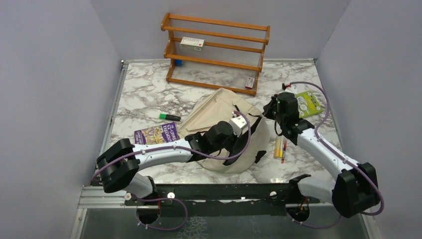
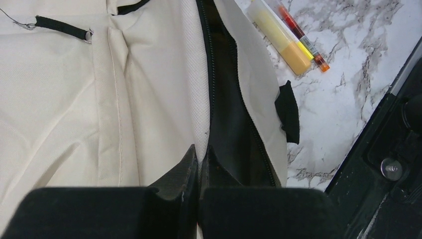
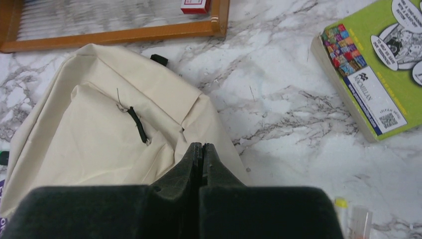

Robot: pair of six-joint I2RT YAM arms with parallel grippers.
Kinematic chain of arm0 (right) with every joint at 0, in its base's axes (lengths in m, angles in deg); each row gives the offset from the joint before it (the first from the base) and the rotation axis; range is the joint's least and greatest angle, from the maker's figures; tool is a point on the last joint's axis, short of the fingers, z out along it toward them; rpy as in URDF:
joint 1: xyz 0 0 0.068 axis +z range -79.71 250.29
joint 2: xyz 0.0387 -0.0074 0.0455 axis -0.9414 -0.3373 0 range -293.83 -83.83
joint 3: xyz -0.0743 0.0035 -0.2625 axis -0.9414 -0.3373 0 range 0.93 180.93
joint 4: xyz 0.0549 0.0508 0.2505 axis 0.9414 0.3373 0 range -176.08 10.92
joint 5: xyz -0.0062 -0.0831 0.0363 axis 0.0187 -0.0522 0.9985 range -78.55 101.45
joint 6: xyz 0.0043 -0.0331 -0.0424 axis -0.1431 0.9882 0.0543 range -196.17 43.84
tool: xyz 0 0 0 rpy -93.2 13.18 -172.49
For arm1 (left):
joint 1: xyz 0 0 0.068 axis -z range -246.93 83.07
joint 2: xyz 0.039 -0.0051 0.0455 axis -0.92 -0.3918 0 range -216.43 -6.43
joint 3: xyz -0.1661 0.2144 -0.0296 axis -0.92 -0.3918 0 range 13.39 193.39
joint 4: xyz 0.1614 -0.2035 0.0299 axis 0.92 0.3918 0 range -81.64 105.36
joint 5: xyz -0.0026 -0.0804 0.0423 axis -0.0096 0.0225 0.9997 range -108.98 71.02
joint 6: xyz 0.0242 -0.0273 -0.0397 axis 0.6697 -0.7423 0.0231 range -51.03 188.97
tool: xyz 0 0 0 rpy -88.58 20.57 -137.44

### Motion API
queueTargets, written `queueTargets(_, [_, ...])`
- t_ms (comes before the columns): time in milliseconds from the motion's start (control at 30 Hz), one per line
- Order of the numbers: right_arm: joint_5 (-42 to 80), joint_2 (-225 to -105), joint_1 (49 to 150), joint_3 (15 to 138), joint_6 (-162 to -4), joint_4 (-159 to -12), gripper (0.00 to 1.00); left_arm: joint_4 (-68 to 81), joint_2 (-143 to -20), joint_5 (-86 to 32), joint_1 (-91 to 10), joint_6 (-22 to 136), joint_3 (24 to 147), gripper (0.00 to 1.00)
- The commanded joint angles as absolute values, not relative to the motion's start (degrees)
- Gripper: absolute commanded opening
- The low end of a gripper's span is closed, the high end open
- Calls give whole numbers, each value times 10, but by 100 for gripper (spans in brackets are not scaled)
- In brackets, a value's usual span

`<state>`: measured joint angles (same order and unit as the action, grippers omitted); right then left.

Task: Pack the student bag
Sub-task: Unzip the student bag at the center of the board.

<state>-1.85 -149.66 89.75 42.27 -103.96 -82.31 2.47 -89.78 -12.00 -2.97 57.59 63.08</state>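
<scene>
Step in hand, as judged: opening the student bag (image 1: 219, 107) for loading; no packing visible yet. The bag lies flat mid-table on the marble top (image 1: 144, 94), in front of the wooden rack (image 1: 214, 85). The left gripper (image 2: 200, 155) is clamped on the cream edge of the bag mouth, right beside the zipper (image 2: 211, 74). The right gripper (image 3: 201, 149) is closed at the bag's far right edge; whether any cloth is between its tips is not clearly seen. In the left wrist view the mouth gapes as a narrow slit showing dark lining (image 2: 234, 114), with nothing seen inside, though most of the interior is hidden. Loose items, all outside the bag: a yellow highlighter (image 2: 278, 37) and a red pen (image 2: 301, 35) side by side just right of it, a green book (image 1: 308, 103) farther right, a purple booklet (image 1: 157, 133) and a green marker (image 1: 170, 117) on its left. The rack holds a red-and-white box (image 1: 192, 43) on an upper shelf, a small blue object (image 1: 177, 62) below it and a small red box (image 1: 250, 82) at the bottom right. Next move, as judged: grip the other edge with the right gripper, draw the two edges apart and lift, widening the slit enough to admit an item. One arm must then let go to fetch, and the soft mouth may slump shut.
</scene>
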Motion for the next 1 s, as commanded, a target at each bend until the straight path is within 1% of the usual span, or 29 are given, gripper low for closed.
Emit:
queueTargets(0, [-44, -1542, 888, 465, -981, -911, 0, 71, -872, -125, -29, 564, 626, 0])
queueTargets(200, [10, -1628, 870, 518, -958, -892, 0, 102, -859, -111, -29, 559, 650, 0])
queueTargets(300, [34, -1641, 862, 528, -962, -876, 0, 115, -847, -88, -29, 535, 663, 0])
queueTargets(567, [109, -1581, 862, 489, -978, -871, 0, 206, -835, -57, -44, 400, 764, 0])
queueTargets(767, [135, -1523, 862, 464, -1006, -862, 1, 231, -832, -139, -99, 269, 814, 0])
queueTargets(967, [158, -1497, 862, 450, -1032, -850, 1, 236, -832, -178, -132, 214, 840, 0])
